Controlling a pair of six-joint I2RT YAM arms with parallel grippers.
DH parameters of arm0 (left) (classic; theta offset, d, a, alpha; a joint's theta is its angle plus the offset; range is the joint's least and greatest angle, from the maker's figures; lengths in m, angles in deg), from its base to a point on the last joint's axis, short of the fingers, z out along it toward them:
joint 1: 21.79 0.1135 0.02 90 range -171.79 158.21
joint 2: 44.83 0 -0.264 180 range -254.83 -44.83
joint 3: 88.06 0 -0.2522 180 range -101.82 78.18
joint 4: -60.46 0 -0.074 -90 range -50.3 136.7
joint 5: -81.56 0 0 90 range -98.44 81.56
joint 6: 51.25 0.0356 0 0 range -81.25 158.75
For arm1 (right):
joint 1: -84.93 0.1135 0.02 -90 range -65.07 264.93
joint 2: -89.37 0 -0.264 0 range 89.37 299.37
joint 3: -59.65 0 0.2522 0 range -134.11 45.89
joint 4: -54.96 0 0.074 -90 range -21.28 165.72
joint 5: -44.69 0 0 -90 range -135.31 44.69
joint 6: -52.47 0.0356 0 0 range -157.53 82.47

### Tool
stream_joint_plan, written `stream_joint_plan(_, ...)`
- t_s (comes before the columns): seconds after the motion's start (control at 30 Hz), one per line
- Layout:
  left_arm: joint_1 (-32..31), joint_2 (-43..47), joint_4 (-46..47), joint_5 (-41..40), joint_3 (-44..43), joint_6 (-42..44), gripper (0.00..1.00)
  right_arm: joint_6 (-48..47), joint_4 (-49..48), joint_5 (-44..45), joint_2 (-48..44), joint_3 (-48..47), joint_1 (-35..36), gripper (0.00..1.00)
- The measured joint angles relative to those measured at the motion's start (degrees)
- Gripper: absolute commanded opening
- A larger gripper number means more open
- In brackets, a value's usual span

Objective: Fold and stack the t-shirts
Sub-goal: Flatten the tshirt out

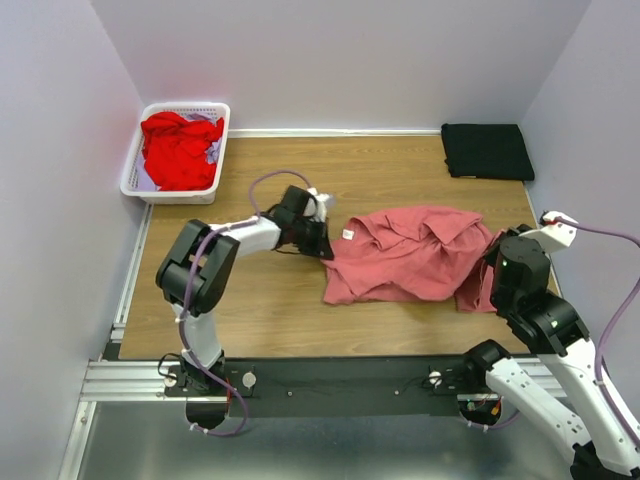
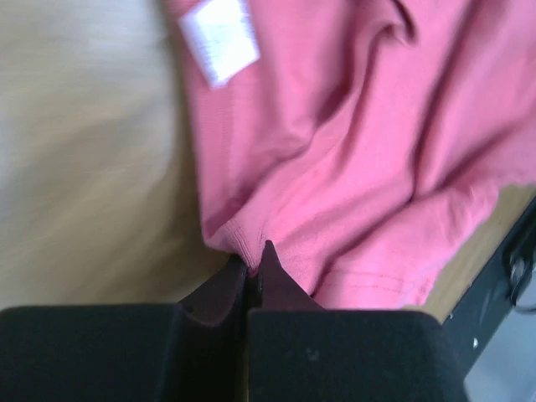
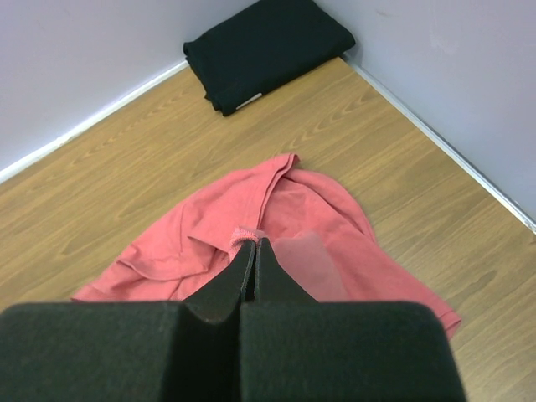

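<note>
On the wood-grain surface lies one salmon-pink t-shirt, a soft knit, rumpled and spread between the two arms. One white sewn-in label shows near its left edge; the writing on it is too blurred to read. The jaws of the left arm are closed tight, pinching a fold at the shirt's stitched hem. The jaws of the right arm are likewise closed, nipping a ribbed edge of the same shirt. One black t-shirt, folded into a neat rectangle, sits in the far right corner. One white perforated plastic basket at far left holds crumpled red cloth.
</note>
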Motion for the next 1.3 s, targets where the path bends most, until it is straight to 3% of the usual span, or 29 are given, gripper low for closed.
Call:
stream_joint_plan(0.1, 6.7, 1.4, 1.8, -0.5, 1.5, -1.6, 0.0, 0.2, 0.0, 0.0, 1.4, 0.1, 0.0, 0.0)
stream_joint_plan(0.23, 20.7, 3.6, 1.9, -5.6, 0.1, -2.4, 0.0, 0.3, 0.0, -0.2, 2.5, 0.7, 0.0, 0.01)
stream_joint_plan(0.33, 25.2, 3.7, 2.1, -9.4, -3.0, -2.5, 0.0, 0.4, 0.0, -0.7, 3.2, 0.9, 0.0, 0.0)
stream_joint_plan(0.57, 23.8, 4.0, 1.8, -13.0, -6.0, -1.9, 0.0, 0.4, 0.0, -0.9, 3.0, 2.3, 0.0, 0.01)
stream_joint_plan(0.73, 23.5, 12.2, 1.3, -17.5, -4.9, -1.2, 0.0, 0.4, 0.0, -1.0, 2.4, 2.5, 0.0, 0.0)
stream_joint_plan(0.97, 23.5, 16.6, 3.4, -18.4, -16.6, -0.1, 0.0, -4.3, -4.3, -1.4, 12.2, -3.1, 0.0, 0.01)
stream_joint_plan(1.13, 23.9, 24.1, 8.4, -18.9, -7.8, -1.3, 0.0, -8.1, -9.1, -3.7, 16.1, -6.6, 0.0, 0.01)
stream_joint_plan(1.23, 25.0, 25.7, 9.8, -19.1, -2.5, -3.0, 0.01, -8.8, -10.6, -6.5, 11.3, -3.7, 0.0, 0.01)
stream_joint_plan(1.3, 25.8, 25.7, 9.6, -19.5, 2.9, -4.5, 0.07, -8.3, -10.2, -8.0, 7.7, -1.4, 0.0, 0.01)
